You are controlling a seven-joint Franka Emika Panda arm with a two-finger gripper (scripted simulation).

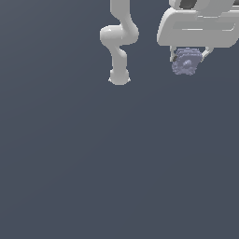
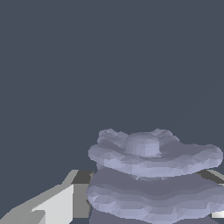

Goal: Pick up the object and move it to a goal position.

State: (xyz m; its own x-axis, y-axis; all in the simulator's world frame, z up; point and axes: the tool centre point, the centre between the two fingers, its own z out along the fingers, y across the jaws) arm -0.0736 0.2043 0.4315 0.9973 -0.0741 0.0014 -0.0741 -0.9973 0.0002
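We noted the white Panda arm entering from the top of the exterior view, its bent links ending at a rounded base that sat on the flat slate-grey desk. The wide white hand hung at the exterior view's upper right, well to the right of that base.

Directly under the hand sat the object, a small pale lavender-grey lump, narrower than the hand above it. The gripper straddled it: one thin finger showed at each flank of the lump, each right against its side, so we recorded the fingers as spread wide around the object and holding it. We could not tell from the exterior view whether the lump was clear of the desk or resting on it; no shadow or gap was readable.

In the wrist view the object filled the lower right of the frame, very close to the lens. Its form read clearly there: stacked horizontal ridges with wavy, scalloped edges, like a coil, topped by a small rounded knob. A pale finger with a dark inner face appeared beside the lump on one side, and a sliver of the other finger just showed at the opposite edge. Behind it lay only the plain grey desk.
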